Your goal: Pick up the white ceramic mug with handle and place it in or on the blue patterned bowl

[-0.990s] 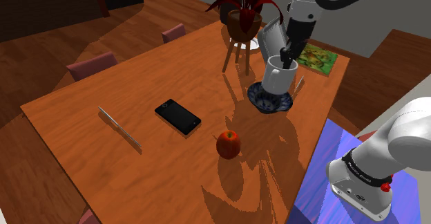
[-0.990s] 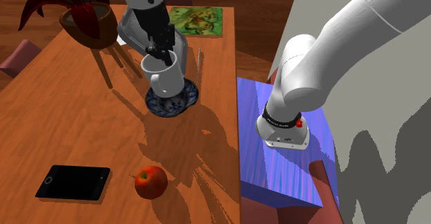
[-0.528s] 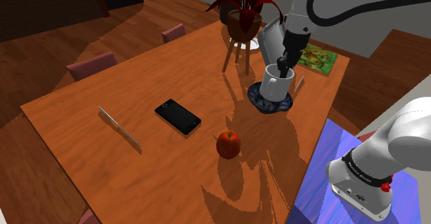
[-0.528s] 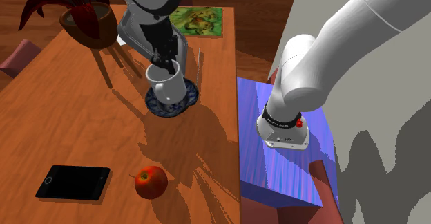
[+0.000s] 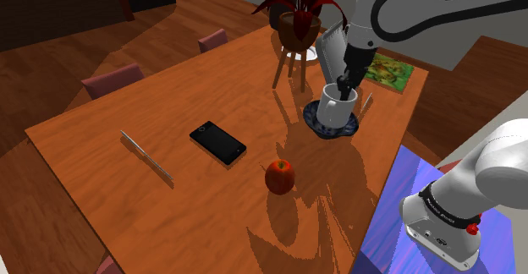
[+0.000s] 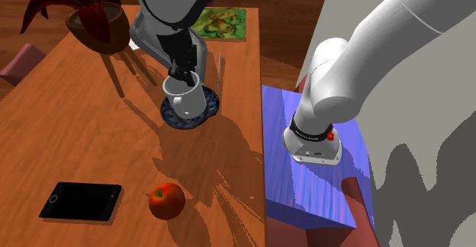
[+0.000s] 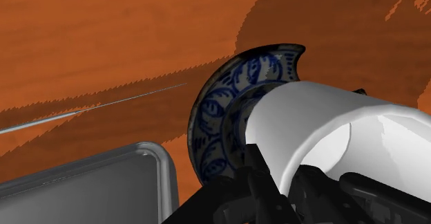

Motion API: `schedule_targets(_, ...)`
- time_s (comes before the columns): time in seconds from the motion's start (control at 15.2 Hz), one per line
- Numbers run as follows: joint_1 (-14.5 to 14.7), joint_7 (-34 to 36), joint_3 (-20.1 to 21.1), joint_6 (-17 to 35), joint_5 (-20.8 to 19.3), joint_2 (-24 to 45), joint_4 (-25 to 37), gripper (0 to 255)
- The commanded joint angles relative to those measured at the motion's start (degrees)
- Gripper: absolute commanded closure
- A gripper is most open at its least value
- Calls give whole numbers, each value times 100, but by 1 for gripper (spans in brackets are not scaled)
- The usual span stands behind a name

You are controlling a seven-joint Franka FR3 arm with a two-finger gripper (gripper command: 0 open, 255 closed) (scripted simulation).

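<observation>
The jaws pinch the mug (image 5: 337,106) by its rim in the blue bowl (image 5: 315,123) (a shallow one), so a bumpy let-go could tip it onto the counter (image 5: 127,103).

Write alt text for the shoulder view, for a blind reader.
A black pincer grips the rim of a white mug in a blue patterned bowl on a wooden table. Nearer the camera lie a red apple and a black phone.
</observation>
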Motion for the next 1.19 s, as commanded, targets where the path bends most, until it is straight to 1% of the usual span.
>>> schedule_targets(0.0,0,0,0,3,0,0,0,255)
schedule_targets(0.07,0,0,0,3,0,0,0,255)
schedule_targets(0.13,0,0,0,3,0,1,0,0)
schedule_targets(0.46,0,0,0,3,0,1,1,0)
schedule_targets(0.73,-15,5,-30,-754,-25,-105,652,0)
schedule_targets(1.12,-15,5,-30,-754,-25,-105,652,0)
